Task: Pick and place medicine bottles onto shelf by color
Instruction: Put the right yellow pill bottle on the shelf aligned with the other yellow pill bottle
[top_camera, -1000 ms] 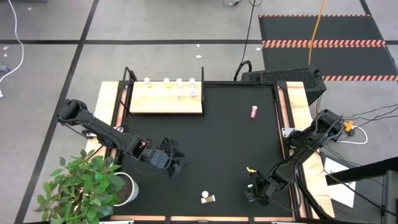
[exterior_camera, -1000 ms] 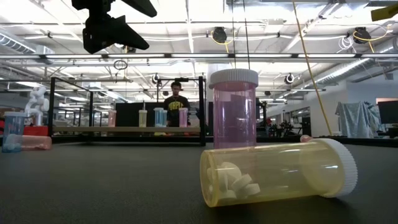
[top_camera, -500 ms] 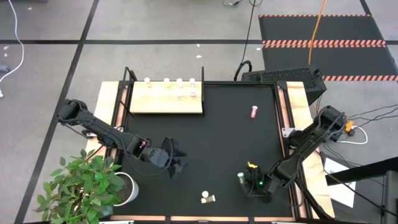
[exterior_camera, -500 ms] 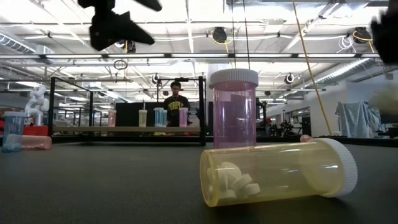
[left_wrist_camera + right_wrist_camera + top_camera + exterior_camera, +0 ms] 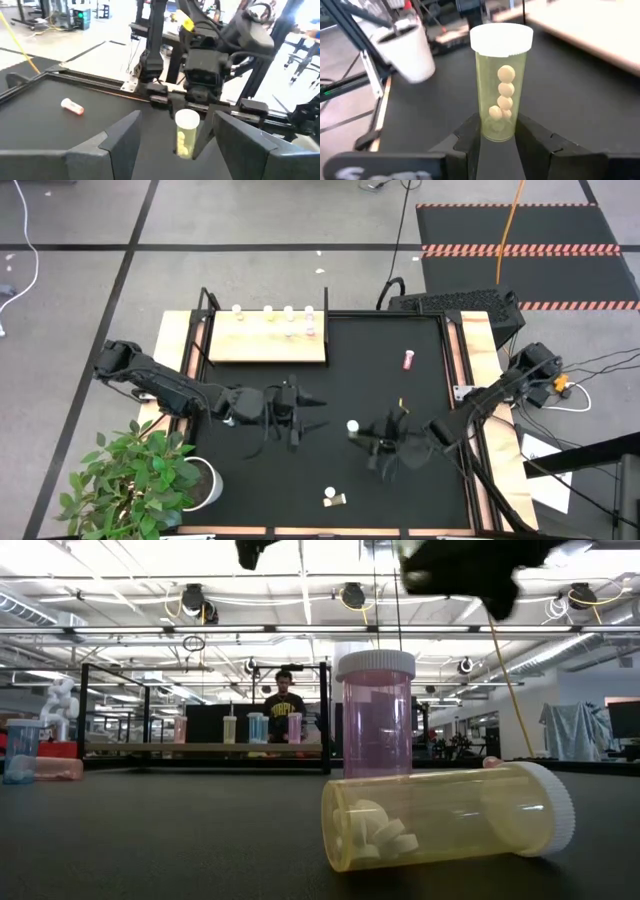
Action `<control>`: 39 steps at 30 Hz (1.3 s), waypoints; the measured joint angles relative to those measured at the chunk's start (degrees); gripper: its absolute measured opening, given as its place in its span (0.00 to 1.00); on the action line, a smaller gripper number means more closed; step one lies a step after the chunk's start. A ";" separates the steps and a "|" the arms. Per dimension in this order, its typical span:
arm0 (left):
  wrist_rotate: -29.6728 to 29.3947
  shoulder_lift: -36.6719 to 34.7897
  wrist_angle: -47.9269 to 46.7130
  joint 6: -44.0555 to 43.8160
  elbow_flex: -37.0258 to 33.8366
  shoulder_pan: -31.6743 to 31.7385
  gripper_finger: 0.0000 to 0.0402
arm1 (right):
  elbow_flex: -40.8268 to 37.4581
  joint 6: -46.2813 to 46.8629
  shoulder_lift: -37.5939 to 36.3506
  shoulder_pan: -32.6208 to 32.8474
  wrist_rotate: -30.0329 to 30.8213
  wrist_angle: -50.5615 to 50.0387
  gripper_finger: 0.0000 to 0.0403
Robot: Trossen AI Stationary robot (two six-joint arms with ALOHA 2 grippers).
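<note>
High view: bare mat (image 5: 340, 385) between end effectors.

Right gripper (image 5: 362, 436) mid-mat holding white-capped bottle (image 5: 353, 426); left gripper (image 5: 312, 408) facing it, apart.

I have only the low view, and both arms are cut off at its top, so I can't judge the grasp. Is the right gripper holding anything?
Observer: Yes. The right gripper is shut on a yellow bottle, held upright, cap up.
Operator: And the left one?
Observer: The left gripper is open and empty, facing that bottle but apart from it.
Operator: Anything loose behind my near bottles?
Observer: A pink bottle lies on its side on the black mat, clear of both arms.
</note>
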 joint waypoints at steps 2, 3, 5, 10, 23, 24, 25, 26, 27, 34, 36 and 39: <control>2.29 0.50 1.01 0.23 0.03 0.85 0.61 | 0.00 -6.76 0.00 -2.57 -0.07 3.98 0.25; 2.89 0.82 1.08 0.17 0.09 1.18 0.61 | 0.00 -10.13 0.00 -3.70 -0.16 5.75 0.25; 3.19 1.18 -0.37 0.25 -0.04 1.34 0.61 | 0.00 -16.20 0.00 -5.84 -1.08 8.37 0.25; 1.61 1.67 1.17 0.71 0.09 2.83 0.62 | 0.04 -25.84 0.00 -10.73 -7.65 9.29 0.25; 3.41 3.75 2.55 11.38 0.04 6.06 0.81 | 0.07 -34.21 0.00 -19.18 -24.58 11.69 0.25; 4.00 3.76 3.30 10.67 0.02 6.43 0.80 | 0.07 -34.28 0.00 -19.48 -24.86 11.95 0.25; 5.27 3.68 3.93 9.97 0.03 6.92 0.79 | 0.07 -34.41 0.00 -19.80 -25.65 12.01 0.25; 6.55 3.58 4.03 9.49 0.04 7.38 0.77 | 0.07 -34.54 0.00 -20.05 -26.02 12.26 0.25; 7.29 3.56 3.95 9.07 0.04 7.86 0.75 | 0.07 -34.57 0.00 -20.28 -26.05 12.43 0.25; 11.33 3.63 3.28 8.53 0.04 9.45 0.56 | 0.07 -34.31 0.00 -21.52 -28.22 12.41 0.25; 11.65 3.63 3.14 8.65 0.04 9.45 0.51 | 0.07 -34.25 0.00 -21.84 -29.03 12.41 0.25; 12.78 3.63 3.09 8.83 0.04 9.45 0.48 | 0.07 -34.18 0.00 -22.15 -29.04 12.44 0.25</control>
